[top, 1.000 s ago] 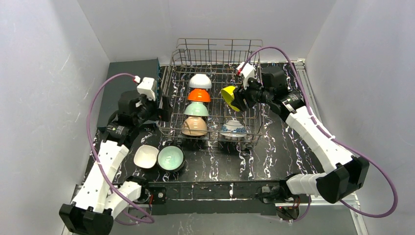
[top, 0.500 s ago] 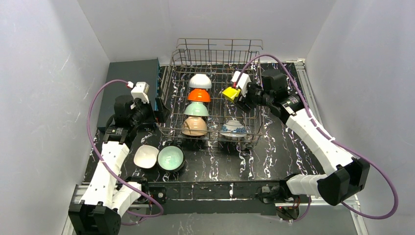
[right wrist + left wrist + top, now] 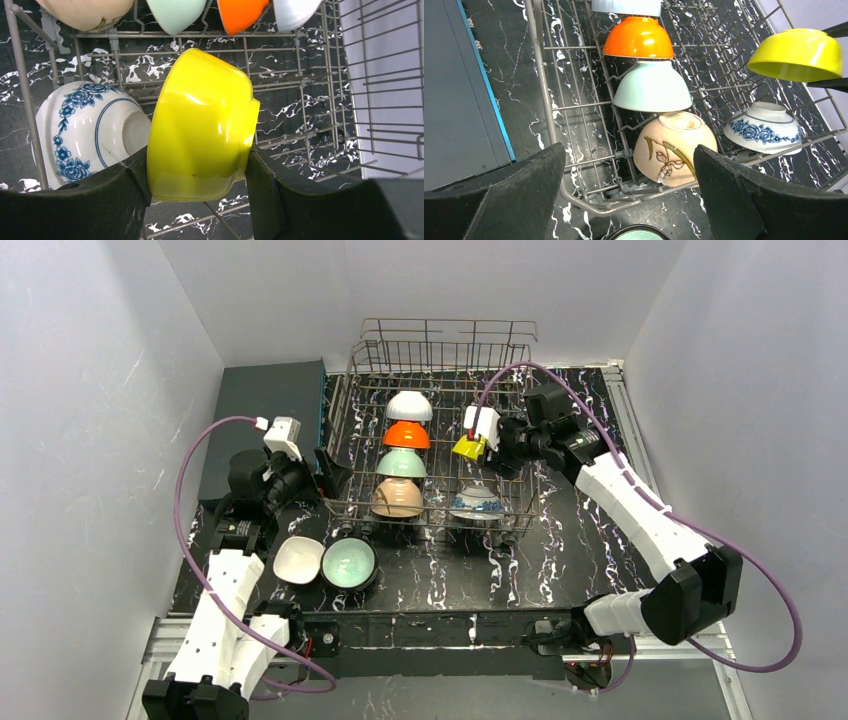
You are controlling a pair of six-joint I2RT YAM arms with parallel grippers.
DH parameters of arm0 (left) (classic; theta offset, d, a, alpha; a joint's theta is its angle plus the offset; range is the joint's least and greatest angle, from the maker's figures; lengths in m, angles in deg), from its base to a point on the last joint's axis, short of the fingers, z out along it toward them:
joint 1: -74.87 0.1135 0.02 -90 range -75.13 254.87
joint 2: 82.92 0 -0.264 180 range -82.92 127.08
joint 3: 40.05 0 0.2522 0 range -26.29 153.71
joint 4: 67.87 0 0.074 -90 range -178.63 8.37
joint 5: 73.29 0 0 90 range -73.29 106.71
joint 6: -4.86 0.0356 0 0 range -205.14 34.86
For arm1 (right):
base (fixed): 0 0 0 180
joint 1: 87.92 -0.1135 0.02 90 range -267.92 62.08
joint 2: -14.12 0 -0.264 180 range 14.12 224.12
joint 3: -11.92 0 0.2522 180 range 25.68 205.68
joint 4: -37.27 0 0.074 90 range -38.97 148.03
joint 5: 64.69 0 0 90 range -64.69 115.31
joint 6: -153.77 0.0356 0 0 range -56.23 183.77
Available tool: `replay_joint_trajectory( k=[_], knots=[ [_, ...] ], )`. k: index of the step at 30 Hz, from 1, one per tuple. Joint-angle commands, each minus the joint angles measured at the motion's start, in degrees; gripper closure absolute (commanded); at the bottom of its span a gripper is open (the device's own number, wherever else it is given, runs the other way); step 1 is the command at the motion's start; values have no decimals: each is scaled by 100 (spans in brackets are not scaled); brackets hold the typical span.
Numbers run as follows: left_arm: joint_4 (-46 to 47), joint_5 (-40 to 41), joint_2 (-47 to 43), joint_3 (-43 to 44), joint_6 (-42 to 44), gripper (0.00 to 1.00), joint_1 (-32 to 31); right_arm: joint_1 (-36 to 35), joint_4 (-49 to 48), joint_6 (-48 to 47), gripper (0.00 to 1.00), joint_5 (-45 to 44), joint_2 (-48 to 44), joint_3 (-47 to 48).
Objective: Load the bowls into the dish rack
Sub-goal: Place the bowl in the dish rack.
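Your right fingers (image 3: pixel 115 200) clamp the yellow bowl (image 3: pixel 200 125), tilted over the right side of the rack (image 3: pixel 538 65) just far of the flowered bowl (image 3: pixel 85 130), so a crooked release could knock that bowl or leave yours rolling, while your left fingers (image 3: pixel 524 185) hang wide and empty near the rack's left corner.

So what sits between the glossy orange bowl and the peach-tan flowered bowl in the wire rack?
One pale mint green bowl, in the same row; the left wrist view shows it best.
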Motion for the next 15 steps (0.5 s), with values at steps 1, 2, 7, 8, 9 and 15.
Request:
replay_joint_trajectory(
  k=[1, 2, 7, 8, 9, 15],
  knots=[
    [262, -242, -240, -179, -119, 2, 27, 16, -6, -343, 99, 328, 136, 362],
    [280, -300, -226, -197, -127, 2, 27, 10, 2, -382, 99, 327, 168, 357],
    [250, -410, -149, -185, -107, 2, 26, 14, 201, -580, 99, 214, 357, 474],
    [258, -450, -144, -196, -101, 2, 25, 15, 243, -661, 99, 178, 389, 493],
    [270, -495, -135, -205, -112, 2, 27, 17, 301, -725, 99, 136, 434, 522],
    [288, -631, -32, -206, -137, 2, 23, 16, 693, -966, 99, -40, 707, 784]
  ],
)
